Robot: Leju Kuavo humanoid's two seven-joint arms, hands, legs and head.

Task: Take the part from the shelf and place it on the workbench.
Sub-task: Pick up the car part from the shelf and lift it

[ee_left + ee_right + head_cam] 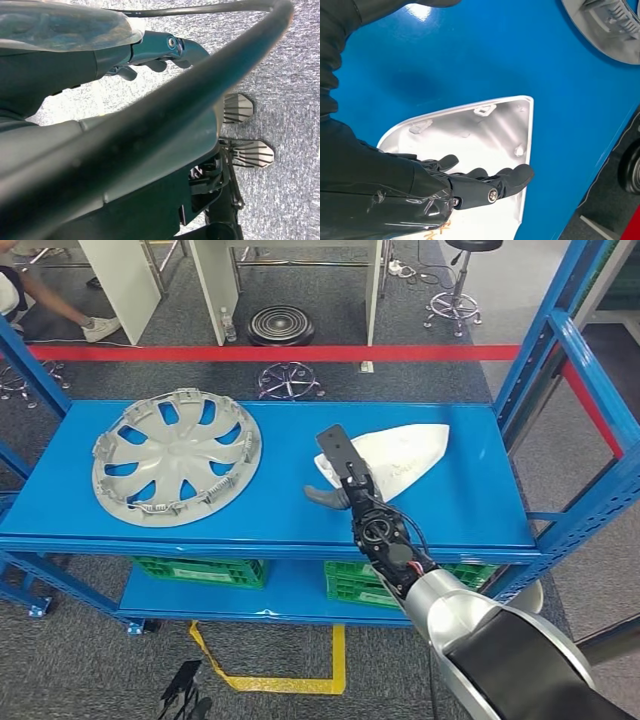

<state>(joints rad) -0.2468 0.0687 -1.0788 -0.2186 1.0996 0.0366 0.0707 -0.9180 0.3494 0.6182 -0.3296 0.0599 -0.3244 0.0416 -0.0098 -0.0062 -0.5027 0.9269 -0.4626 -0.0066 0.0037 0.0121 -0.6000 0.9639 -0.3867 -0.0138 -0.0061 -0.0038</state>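
The white part [400, 460] lay on the blue shelf [468, 510], right of the hubcap [177, 455]. The right hand [341, 475] hovered over its near-left end, fingers apart, holding nothing.

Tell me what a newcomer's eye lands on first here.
First, the bright blue shelf, with a silver hubcap lying on its left side. Next, the right hand stretched over a white part on the shelf's right side, fingers spread above it and not yet gripping. Beyond the shelf, a red tape line crosses the grey floor.
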